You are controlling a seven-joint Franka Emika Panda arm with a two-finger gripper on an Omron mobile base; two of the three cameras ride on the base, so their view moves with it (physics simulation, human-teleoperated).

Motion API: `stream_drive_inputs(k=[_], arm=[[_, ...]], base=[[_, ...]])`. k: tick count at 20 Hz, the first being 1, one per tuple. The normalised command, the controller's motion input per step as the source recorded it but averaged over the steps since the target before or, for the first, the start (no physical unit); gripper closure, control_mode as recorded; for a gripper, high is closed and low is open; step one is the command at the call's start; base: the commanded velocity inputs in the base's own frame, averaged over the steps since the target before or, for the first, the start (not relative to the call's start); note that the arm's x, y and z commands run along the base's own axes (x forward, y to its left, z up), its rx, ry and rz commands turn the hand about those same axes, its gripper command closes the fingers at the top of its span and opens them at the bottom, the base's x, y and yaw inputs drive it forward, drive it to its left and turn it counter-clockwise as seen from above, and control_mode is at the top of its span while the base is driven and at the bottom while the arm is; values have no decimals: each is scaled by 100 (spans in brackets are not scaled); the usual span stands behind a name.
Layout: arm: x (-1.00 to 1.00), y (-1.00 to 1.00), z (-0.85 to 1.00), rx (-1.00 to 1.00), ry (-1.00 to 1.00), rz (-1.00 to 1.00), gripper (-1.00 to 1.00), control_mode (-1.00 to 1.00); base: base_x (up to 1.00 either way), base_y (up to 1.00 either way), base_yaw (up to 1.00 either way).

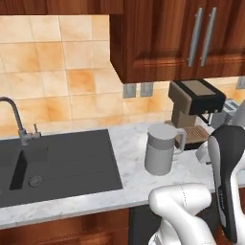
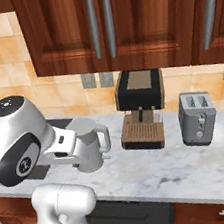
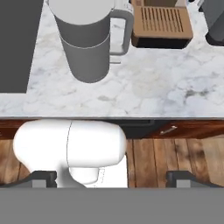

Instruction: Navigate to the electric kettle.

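The electric kettle [image 1: 160, 149] is a light-grey jug with a flat lid and a side loop handle. It stands upright on the marble counter [image 1: 129, 179], just right of the sink. In the right base view the kettle [image 2: 91, 143] sits partly behind my forearm. The hand view has the kettle [image 3: 87, 43] at the top, near the counter's front edge. My gripper [image 3: 113, 179] hangs in front of the counter, well short of the kettle. Its fingertips [image 3: 43, 178] are spread wide with nothing between them, so it is open.
A brown-and-black coffee machine [image 2: 140, 107] stands right of the kettle, and a grey toaster [image 2: 197, 117] further right. A dark sink [image 1: 57, 162] with a faucet [image 1: 16, 119] lies to the left. Wooden wall cabinets [image 1: 177, 38] hang above, and a wood floor [image 3: 175, 157] runs below.
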Motion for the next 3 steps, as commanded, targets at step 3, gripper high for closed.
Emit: stream_drive_inputs(k=[3], arm=[[0,0,0,0,0,0,-100,100]], base=[[100,42,2]])
